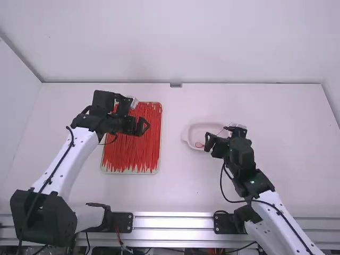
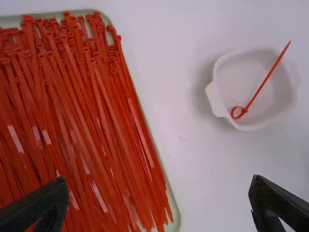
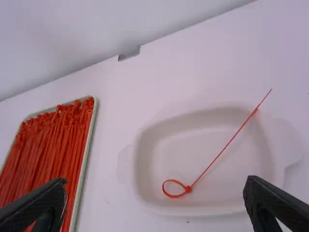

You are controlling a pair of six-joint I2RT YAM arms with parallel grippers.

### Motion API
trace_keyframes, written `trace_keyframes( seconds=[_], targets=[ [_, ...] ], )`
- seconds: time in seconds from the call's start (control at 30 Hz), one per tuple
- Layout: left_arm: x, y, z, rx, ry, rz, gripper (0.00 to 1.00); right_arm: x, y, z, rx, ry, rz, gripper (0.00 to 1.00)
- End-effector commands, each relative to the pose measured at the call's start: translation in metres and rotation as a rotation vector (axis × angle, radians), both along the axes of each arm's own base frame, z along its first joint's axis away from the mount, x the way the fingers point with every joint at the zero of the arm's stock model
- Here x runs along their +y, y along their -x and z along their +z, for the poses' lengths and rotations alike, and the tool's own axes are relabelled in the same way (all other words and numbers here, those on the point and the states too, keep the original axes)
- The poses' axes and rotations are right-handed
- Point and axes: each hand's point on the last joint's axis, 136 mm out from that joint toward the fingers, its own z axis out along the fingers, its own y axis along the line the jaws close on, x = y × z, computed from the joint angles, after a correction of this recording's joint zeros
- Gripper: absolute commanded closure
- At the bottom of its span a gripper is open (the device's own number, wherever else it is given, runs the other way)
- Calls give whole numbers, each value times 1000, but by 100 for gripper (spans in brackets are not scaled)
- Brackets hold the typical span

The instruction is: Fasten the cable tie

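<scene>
One looped cable tie (image 3: pixel 231 138) in the white dish (image 3: pixel 212 205), just beyond the released right tool (image 1: pixel 211 144).

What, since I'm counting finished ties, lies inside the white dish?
One red cable tie, closed into a small loop, its tail leaning out over the rim. The white dish otherwise shows bare; nothing covers its inside.

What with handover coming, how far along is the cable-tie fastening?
Done: one red plastic cable tie lies looped shut in the white plastic dish. In hand: nothing; the left gripper hangs open over the pale tray of loose red ties, the right gripper open by the dish. Left: that whole pile.
</scene>
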Motion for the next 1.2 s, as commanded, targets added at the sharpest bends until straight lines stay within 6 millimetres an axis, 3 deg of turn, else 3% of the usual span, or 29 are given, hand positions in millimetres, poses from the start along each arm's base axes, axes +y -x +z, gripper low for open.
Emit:
trace_keyframes(
  seconds=[0.0,0.2,0.6,0.73,1.03,1.17],
  targets=[
    [18,0,7,-38,-17,67,5,-7,2,0,-29,5,-5,5],
    [45,-1,9,-119,-74,157,12,-21,11,-14,-58,38,26,14],
    [78,9,17,-324,-201,306,33,-89,34,-68,-85,256,-103,38],
    [93,16,21,-412,-249,381,41,-92,42,-85,-109,340,-72,48],
    [97,35,30,-617,-224,427,62,-92,38,-41,-305,392,-81,67],
    [97,51,9,-617,-224,427,72,-92,39,-24,-382,389,-96,75]
  ],
)
